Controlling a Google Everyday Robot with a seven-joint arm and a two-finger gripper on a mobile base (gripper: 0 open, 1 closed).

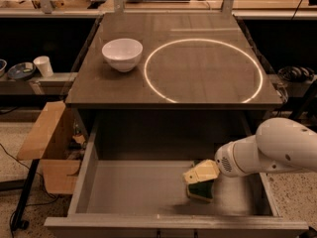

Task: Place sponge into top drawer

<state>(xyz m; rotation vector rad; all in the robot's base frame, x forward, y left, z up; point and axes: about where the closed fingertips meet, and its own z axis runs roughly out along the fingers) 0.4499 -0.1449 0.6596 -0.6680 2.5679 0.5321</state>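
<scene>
Fingers of the cream gripper (pixel 198 178) are open over the yellow-and-green foam sponge (pixel 202 190) inside the grey metal top drawer (pixel 129 187) — probably light and squashy, best pinched across its sides.

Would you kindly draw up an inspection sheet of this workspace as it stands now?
Surface: dark table, with a bright ring of light on its top.
Job's things: sponge inside the open top drawer, right of middle, green side showing.
Clutter: white bowl upright at the table's left rear, outside the ring.
Grippers: gripper reaches into the drawer from the right, directly over the sponge.
Cables: thin dark cable on the floor at left.
Surroundings: cardboard box left of the drawer; white cup on a side shelf.
</scene>
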